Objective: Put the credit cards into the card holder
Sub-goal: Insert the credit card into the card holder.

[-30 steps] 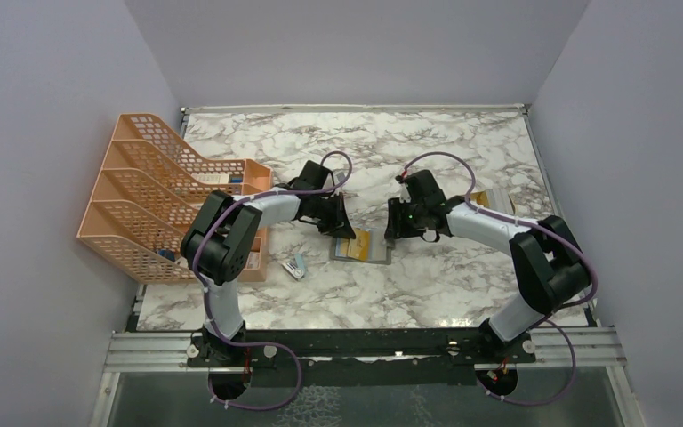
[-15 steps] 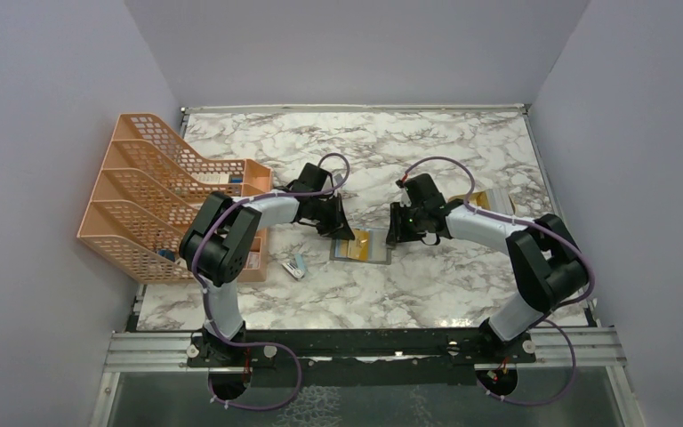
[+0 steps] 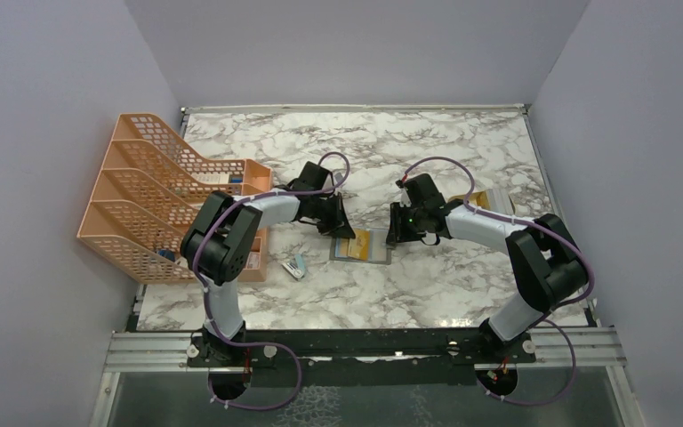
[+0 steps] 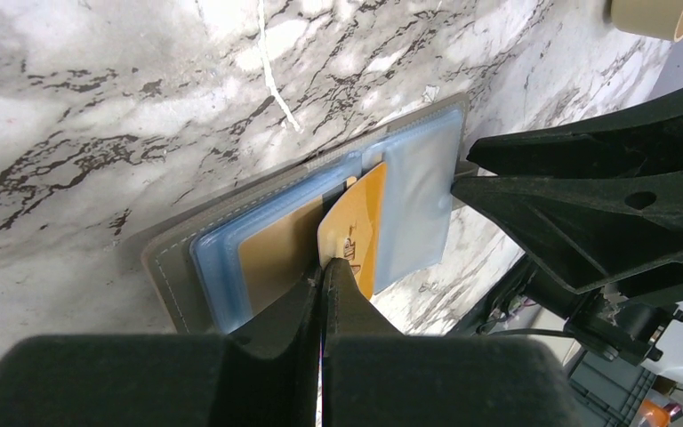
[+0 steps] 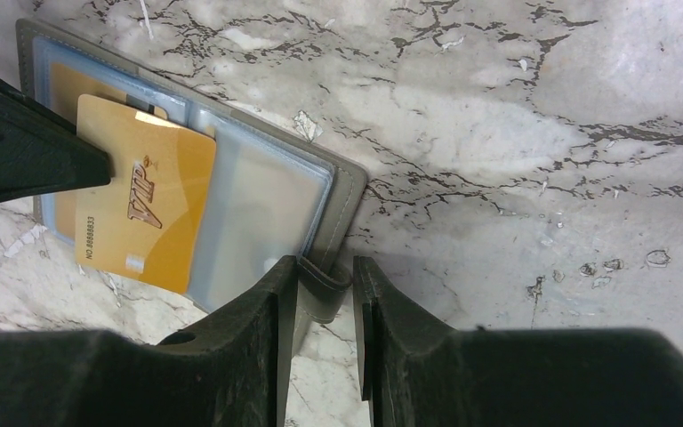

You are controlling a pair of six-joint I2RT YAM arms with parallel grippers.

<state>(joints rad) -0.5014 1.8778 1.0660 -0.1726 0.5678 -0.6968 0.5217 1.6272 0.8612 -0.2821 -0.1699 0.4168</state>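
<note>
The card holder (image 3: 362, 246) lies open on the marble, grey outside (image 4: 164, 258) and light blue inside. My left gripper (image 4: 325, 267) is shut on a gold VIP credit card (image 5: 147, 213), held slanted over the holder's middle pockets. Another tan-gold card (image 4: 271, 253) sits in a left pocket. In the overhead view the left gripper (image 3: 342, 227) is at the holder's left edge. My right gripper (image 5: 325, 267) is at its right edge, jaws closed on the grey snap tab (image 5: 325, 280). The right gripper's fingers (image 4: 587, 205) show beside the holder in the left wrist view.
An orange mesh file rack (image 3: 156, 191) stands at the left edge of the table. A small blue-and-white object (image 3: 295, 265) lies near its front corner. A shallow tan tray (image 3: 491, 199) sits behind the right arm.
The right gripper's jaws have narrowed onto the holder's snap tab. Both arms and the held card have hardly moved.
</note>
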